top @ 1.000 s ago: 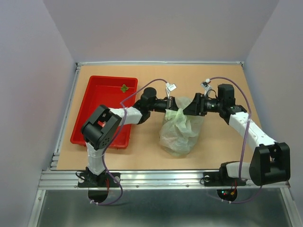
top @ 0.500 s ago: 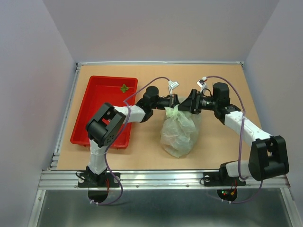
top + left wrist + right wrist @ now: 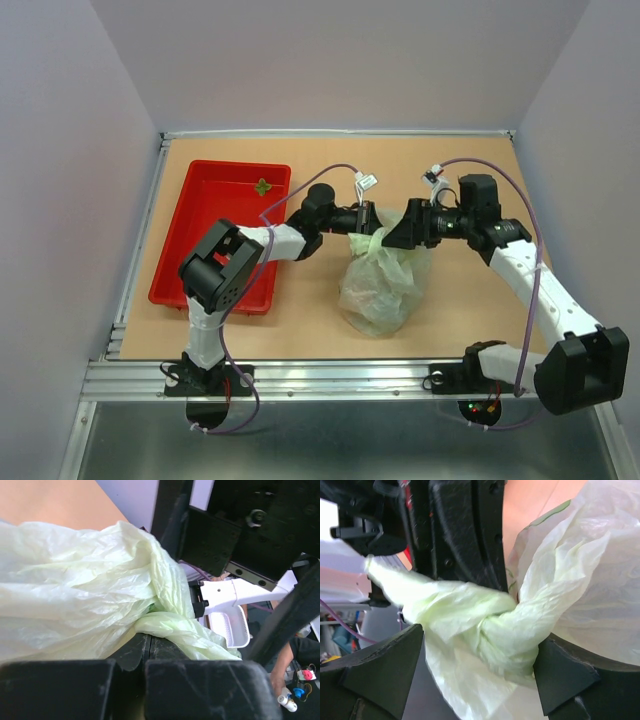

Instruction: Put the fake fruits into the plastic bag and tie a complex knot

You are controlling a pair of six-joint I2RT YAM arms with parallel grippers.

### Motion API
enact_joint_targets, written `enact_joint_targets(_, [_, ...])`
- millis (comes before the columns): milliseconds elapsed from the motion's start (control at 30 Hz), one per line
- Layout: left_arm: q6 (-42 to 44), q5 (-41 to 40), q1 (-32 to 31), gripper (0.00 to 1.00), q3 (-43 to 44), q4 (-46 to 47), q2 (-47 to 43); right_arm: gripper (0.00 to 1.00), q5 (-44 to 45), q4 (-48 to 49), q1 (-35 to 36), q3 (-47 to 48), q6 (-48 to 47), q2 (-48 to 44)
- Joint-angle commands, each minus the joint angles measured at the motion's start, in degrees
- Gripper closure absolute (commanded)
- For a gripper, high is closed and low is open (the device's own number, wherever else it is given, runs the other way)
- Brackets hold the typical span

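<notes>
1. The left gripper (image 3: pixel 148 642) has its jaws closed narrow on a handle strip (image 3: pixel 186 633) of the plastic bag (image 3: pixel 75 590). The bag's body billows just beyond the fingertips.
2. The right gripper (image 3: pixel 477 642) faces it nose to nose. Its jaws stand wide, and the knot (image 3: pixel 495 625), a twisted pale-green bundle, fills the gap between them. They do not look clamped.
3. I judge the left pinch anchors one strip so that the right can work the twist. Holding the neck up between them keeps it gathered above the load.
4. Below both grippers the bag sags onto the table (image 3: pixel 470 160). No fake fruits show through it, though it bulges.
5. Well off behind the left gripper, beside its arm, lies the red tray (image 3: pixel 200 270). It holds a small green piece (image 3: pixel 262 186), too small to identify.
6. Against half a second ago, the right forearm has swung outward and its gripper has backed slightly from the left. The bag's top looks slacker, and the left arm has barely shifted.
</notes>
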Motion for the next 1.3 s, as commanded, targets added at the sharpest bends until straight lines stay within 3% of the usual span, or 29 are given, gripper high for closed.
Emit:
enact_joint_targets(0, [1.92,-0.49,0.08,1.00,-0.99,1.25,-3.88,0.10,0.05,-9.85,-0.52,5.13,-7.23,-3.47])
enact_joint_targets(333, [2.71,0.38,0.17,1.00,-1.70,0.37,-4.85,0.18,2.34,-16.54,-5.26,8.21,-13.12,-2.16])
enact_joint_targets(433, [2.88,2.05,-0.18,1.00,-2.22,0.63,-5.11,0.49,0.85,-16.19,-7.98,9.09,-14.00,0.12])
enact_joint_targets(667, [3.24,5.13,-2.55,1.00,-2.05,2.47,-5.11,0.88,-5.66,-7.42,-8.34,7.16,-11.72,3.20])
enact_joint_targets(800, [2.45,4.61,-2.12,1.00,-2.49,2.92,-5.46,0.86,-5.05,-7.39,-8.34,7.68,-11.44,3.73])
enact_joint_targets(867, [2.71,4.17,-1.94,1.00,-3.10,2.83,-6.16,0.80,-2.77,-12.98,-8.95,9.08,-17.48,0.85])
enact_joint_targets(967, [2.62,3.90,-1.94,1.00,-3.37,2.92,-6.17,0.78,-0.57,-21.44,-9.13,11.19,-23.21,-1.27])
enact_joint_targets(1133, [2.71,3.73,-1.94,1.00,-2.75,2.92,-5.99,0.80,3.56,-27.43,-9.39,13.22,-24.20,-3.38])
enact_joint_targets(1267, [2.45,3.55,-1.94,1.00,-2.40,3.09,-5.38,0.84,-0.20,-28.58,-9.39,12.08,-23.93,-4.97])
